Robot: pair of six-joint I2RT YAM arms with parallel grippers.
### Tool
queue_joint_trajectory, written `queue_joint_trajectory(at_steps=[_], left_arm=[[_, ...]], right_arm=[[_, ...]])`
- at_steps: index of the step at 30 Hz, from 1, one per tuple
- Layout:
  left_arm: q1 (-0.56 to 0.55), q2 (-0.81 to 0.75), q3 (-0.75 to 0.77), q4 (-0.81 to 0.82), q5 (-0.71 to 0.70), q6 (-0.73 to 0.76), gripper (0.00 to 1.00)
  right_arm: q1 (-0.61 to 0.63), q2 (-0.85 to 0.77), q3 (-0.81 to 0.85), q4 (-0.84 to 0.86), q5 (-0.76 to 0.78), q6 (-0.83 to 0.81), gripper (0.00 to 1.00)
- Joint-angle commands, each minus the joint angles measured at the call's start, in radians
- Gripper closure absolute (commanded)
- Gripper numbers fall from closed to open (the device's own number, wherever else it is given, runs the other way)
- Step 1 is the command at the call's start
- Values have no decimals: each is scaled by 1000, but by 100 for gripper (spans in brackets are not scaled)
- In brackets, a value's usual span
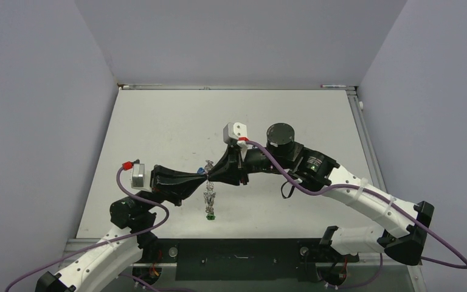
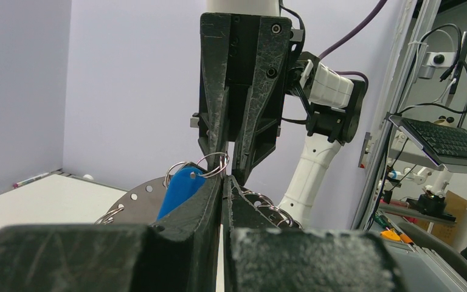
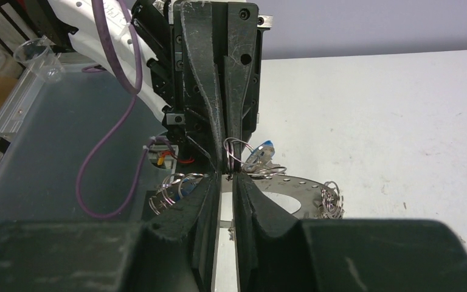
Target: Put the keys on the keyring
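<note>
The grey keyring (image 2: 135, 204) is a flat disc with small holes round its edge, held in the air between both grippers; it also shows in the right wrist view (image 3: 307, 185). My left gripper (image 2: 224, 179) is shut on its edge. My right gripper (image 3: 226, 177) faces it tip to tip and is part open at the wire loop (image 2: 216, 163) of a blue key (image 2: 179, 188). In the top view the left gripper (image 1: 204, 179) and right gripper (image 1: 213, 176) meet above the table. Several keys (image 1: 209, 198) hang below, a green one (image 1: 210, 214) lowest.
More wire loops (image 3: 173, 191) sit in the disc's holes on both sides (image 3: 329, 198). The white table (image 1: 158, 134) lies under the arms, with walls at the left, right and back. A dark rail (image 1: 237, 250) runs along the near edge.
</note>
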Motion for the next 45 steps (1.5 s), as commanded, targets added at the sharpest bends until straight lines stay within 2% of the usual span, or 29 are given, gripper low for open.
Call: queue_joint_trajectory(at_steps=[1, 6, 14, 21, 28, 34, 45], left_arm=[[-6, -2, 12, 84, -38, -6, 100], [-6, 2, 13, 84, -44, -2, 100], [-6, 17, 16, 92, -37, -5, 100], [-6, 28, 16, 95, -32, -5, 100], [-6, 26, 8, 94, -37, -1, 100], [-6, 7, 9, 68, -42, 11, 100], [-6, 8, 8, 71, -44, 12, 100]], right_arm=[[-8, 7, 34, 63, -68, 6, 86], [-8, 8, 35, 59, -85, 8, 90], [-8, 18, 39, 72, -102, 13, 83], [-8, 28, 51, 77, -138, 13, 87], [-8, 35, 70, 70, -170, 2, 88], [-12, 13, 70, 46, -163, -24, 81], [-14, 18, 80, 52, -175, -18, 82]])
